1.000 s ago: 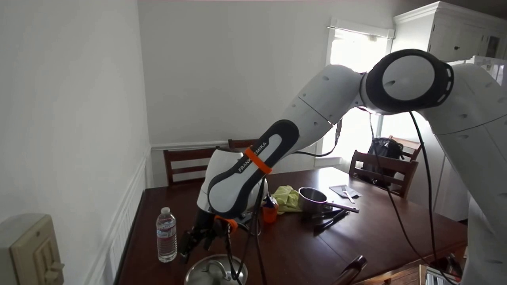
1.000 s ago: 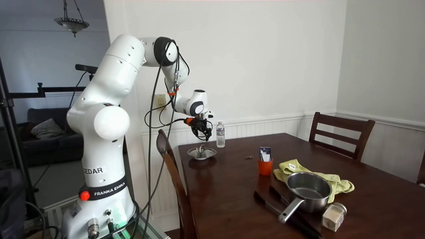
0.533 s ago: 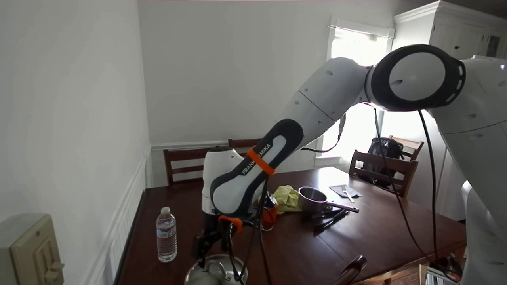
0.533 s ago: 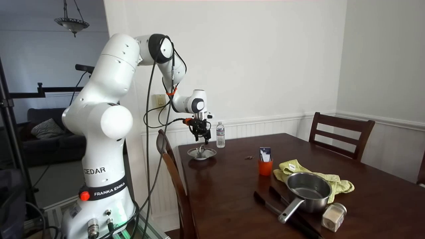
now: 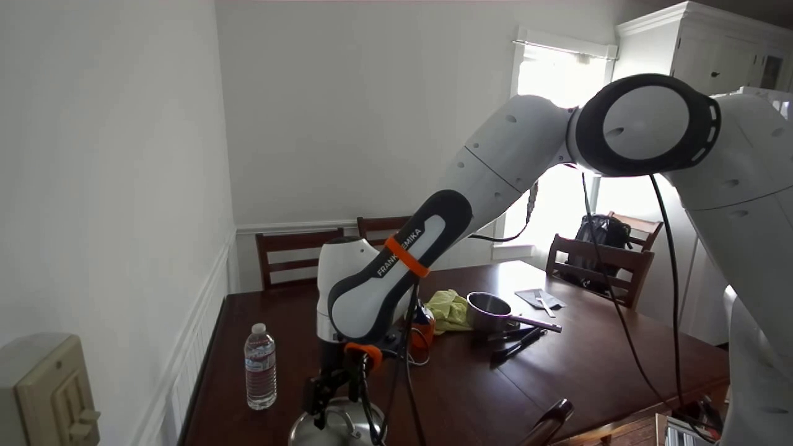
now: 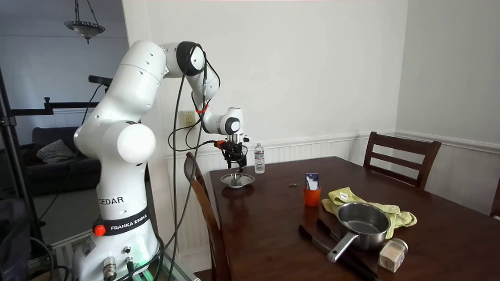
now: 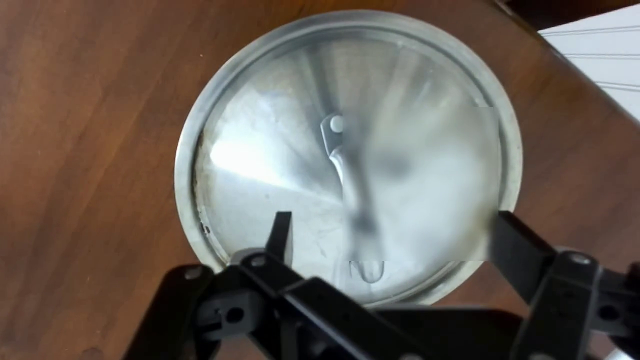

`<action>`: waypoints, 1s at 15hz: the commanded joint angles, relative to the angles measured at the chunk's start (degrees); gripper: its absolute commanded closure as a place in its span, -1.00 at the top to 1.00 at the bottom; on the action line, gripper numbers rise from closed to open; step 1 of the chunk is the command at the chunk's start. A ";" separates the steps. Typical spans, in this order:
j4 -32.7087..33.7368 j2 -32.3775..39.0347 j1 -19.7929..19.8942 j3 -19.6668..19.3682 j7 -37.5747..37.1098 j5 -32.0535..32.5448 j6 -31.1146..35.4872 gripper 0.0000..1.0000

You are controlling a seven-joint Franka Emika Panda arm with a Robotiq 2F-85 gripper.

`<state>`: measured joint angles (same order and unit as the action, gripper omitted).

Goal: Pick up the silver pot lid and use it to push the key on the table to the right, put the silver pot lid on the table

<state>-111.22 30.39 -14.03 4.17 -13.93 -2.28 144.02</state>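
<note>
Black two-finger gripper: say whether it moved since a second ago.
Yes: in an exterior view, the gripper is lower, closer to the unmoved round silver metal pot lid.

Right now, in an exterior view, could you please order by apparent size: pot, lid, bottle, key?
Largest to smallest:
1. Pot
2. Lid and bottle: the lid wider, the bottle taller; too close to rank
3. Key

The brown table (image 6: 269,218) holds a silver lid (image 7: 320,167), bottle (image 6: 259,159), key (image 6: 293,185), orange cup (image 6: 312,197), green cloth (image 5: 449,311), pot (image 6: 364,229), black tools (image 6: 359,268) and jar (image 6: 393,255).
</note>
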 commanded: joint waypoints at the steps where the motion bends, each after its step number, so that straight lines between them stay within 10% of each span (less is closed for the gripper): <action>1: 1.27 0.48 2.49 2.11 3.88 -1.80 -2.34 0.40; 10: 3.10 2.20 3.65 2.83 10.48 -0.41 -2.00 -0.88; 15: -0.56 -5.25 5.39 5.47 14.96 -3.00 -5.73 -0.93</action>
<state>-109.27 31.05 -11.17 6.71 -2.99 -2.70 140.84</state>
